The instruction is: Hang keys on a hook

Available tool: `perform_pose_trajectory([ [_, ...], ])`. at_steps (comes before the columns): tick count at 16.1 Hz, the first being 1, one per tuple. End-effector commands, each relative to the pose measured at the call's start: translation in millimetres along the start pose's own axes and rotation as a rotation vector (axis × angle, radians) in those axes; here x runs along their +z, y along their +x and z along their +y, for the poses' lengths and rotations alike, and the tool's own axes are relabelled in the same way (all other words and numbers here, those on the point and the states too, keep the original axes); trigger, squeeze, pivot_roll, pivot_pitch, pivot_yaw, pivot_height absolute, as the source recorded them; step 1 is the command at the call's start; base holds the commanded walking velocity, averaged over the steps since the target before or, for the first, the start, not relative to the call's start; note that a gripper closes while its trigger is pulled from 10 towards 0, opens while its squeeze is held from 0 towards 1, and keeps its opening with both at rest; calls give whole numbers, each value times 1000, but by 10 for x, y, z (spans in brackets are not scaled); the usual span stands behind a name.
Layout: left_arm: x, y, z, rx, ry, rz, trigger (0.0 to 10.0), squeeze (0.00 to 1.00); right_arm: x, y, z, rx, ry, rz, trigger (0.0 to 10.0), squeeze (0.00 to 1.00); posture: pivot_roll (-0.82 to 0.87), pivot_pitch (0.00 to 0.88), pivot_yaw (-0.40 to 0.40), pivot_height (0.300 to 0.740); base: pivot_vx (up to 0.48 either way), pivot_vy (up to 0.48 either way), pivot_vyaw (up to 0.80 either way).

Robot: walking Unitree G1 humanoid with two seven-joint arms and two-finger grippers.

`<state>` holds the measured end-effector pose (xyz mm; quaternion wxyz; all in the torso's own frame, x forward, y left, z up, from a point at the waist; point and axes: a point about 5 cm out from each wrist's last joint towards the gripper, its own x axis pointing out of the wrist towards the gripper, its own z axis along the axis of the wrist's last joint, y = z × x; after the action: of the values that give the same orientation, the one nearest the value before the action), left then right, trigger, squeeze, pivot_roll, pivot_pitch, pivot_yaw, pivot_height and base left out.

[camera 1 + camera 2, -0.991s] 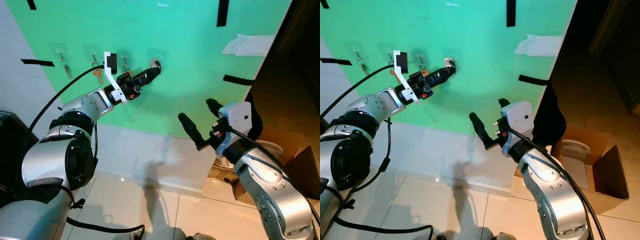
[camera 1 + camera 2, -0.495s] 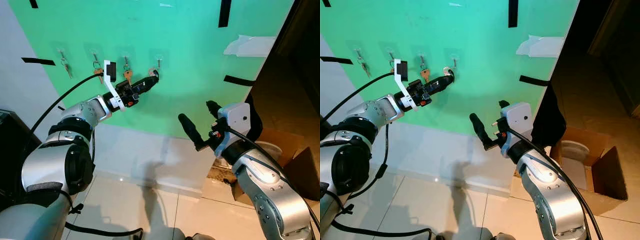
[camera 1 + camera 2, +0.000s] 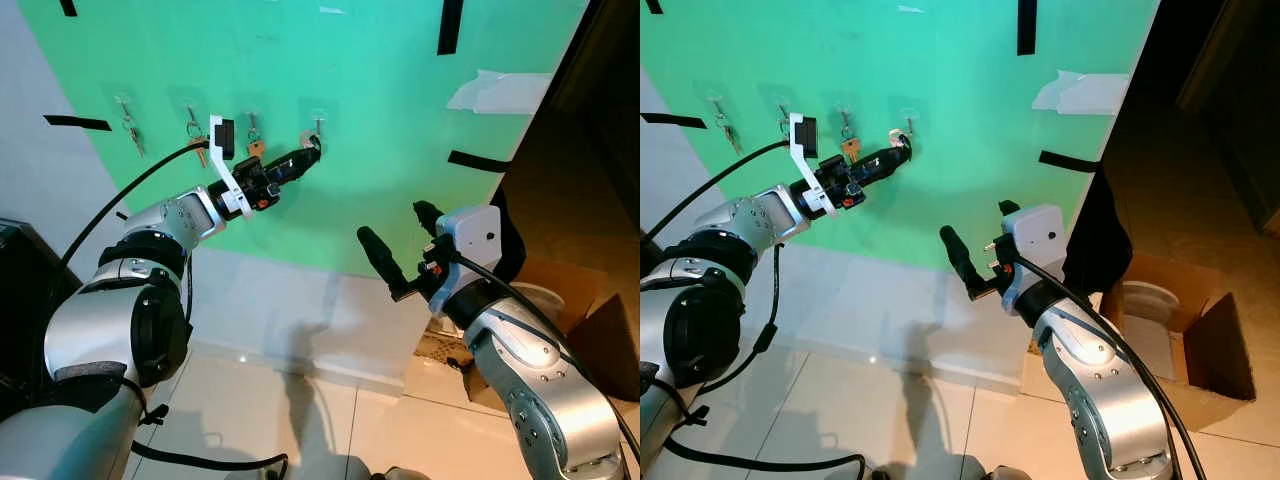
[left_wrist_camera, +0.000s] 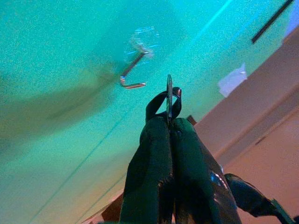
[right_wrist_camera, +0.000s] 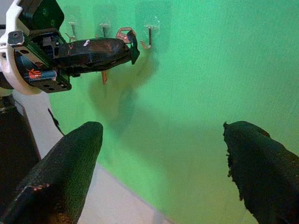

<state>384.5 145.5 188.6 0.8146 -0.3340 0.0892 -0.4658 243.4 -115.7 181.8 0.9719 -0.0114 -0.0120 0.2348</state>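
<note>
A green wall [image 3: 380, 120] carries black tape strips [image 3: 445, 25], while black pincer fingers [image 4: 159, 158] hold a silvery key [image 4: 169, 95].

We log: green board [image 3: 380, 120] matt, smooth | hook [image 4: 133, 74] thin shiny metal on clear glossy plastic pad | key [image 4: 169, 98] flat metal, w/ dull edge | left gripper [image 4: 169, 122] fingers matt black, rubbery | arms [image 3: 120, 330] brushed silver metal | floor tiles [image 3: 260, 410] glossy | box [image 3: 1200, 350] brown cardboard, matt
</note>
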Motion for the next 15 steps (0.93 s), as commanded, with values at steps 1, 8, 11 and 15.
perform_pose_trajectory([
  [1, 78, 46, -39, 3, 26, -2, 10000, 0, 57, -11, 28, 8, -10, -22, 10000, 0, -229, 0, 36, 740, 0, 0, 0],
  [8, 38, 65, -13, 64, -13, 20, 10000, 0, 76, 2, 15, 4, -11, -28, 10000, 0, -232, 0, 37, 740, 0, 0, 0],
  [11, -1, 72, -4, 74, -21, 40, 10000, 0, 82, 14, 8, 5, -13, -30, 10000, 0, -235, 0, 38, 740, 0, 0, 0],
  [15, -39, 88, 1, 83, -33, 52, 10000, 0, 83, 8, 0, 4, -16, -29, 10000, 0, -241, 0, 40, 740, 0, 0, 0],
])
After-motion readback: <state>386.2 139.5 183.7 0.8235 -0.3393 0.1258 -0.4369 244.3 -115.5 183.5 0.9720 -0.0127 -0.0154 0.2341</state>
